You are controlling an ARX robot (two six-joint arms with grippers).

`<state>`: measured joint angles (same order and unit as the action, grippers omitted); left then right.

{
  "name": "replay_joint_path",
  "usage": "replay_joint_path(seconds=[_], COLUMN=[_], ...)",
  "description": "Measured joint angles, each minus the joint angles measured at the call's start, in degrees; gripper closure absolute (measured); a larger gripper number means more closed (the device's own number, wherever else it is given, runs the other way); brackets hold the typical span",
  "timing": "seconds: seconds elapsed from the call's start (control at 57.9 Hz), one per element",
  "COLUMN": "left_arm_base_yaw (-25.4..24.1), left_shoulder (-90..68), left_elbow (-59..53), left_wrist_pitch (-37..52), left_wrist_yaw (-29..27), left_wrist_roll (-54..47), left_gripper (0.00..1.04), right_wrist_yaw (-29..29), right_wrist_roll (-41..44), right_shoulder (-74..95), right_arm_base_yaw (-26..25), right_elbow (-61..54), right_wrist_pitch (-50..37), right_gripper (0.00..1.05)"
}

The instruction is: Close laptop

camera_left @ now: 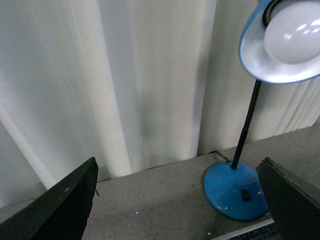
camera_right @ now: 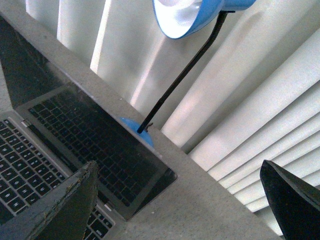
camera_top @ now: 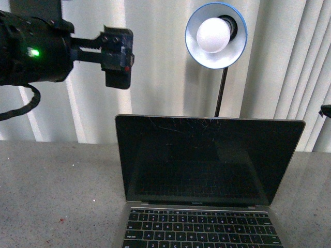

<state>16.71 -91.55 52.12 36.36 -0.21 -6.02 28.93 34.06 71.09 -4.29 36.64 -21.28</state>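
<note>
- The laptop (camera_top: 207, 170) sits open on the grey table (camera_top: 46, 191), at 6 o'clock in the front view, with its screen nearly upright and facing you.
- Your left gripper (camera_top: 118, 58) hangs at 10 o'clock from the lid's top-left corner, clear of it. Its fingers are spread wide with nothing between them.
- Your right gripper (camera_right: 179, 167) is likewise spread and empty, above the laptop's right rear corner.
- Expect a stiff, slim metal shell on a hinge that resists. The base is probably light enough to skid.
- The glossy screen looks smooth and fragile, so push on the lid's top edge, not the glass.
- Count: one laptop, one blue lamp (camera_top: 216, 35) at 12 o'clock behind it, and two grippers.
</note>
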Motion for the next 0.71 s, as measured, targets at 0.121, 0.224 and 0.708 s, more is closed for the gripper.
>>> replay_joint_path(seconds=[0.121,0.224,0.708], left_arm_base_yaw=[0.8,1.8,5.8], left_shoulder=[-4.8,-8.3,-12.5], left_elbow=[5.4,10.8,21.1], left_wrist_pitch=[-4.2,-8.4,-25.4], left_wrist_yaw=[-4.6,-9.2,-7.6], left_wrist_roll=[-4.6,-8.9,-18.7], left_gripper=[0.07,0.1,1.01], right_wrist_yaw=[2.2,4.9,6.0], right_wrist_roll=[-0.9,-0.7,14.8], right_shoulder=[3.8,6.4,18.3], right_arm_base_yaw=[-0.8,-0.6,2.4], right_elbow=[3.5,5.9,21.9], right_wrist_pitch=[-1.5,-0.1,17.2], right_gripper=[0.08,0.26,1.02])
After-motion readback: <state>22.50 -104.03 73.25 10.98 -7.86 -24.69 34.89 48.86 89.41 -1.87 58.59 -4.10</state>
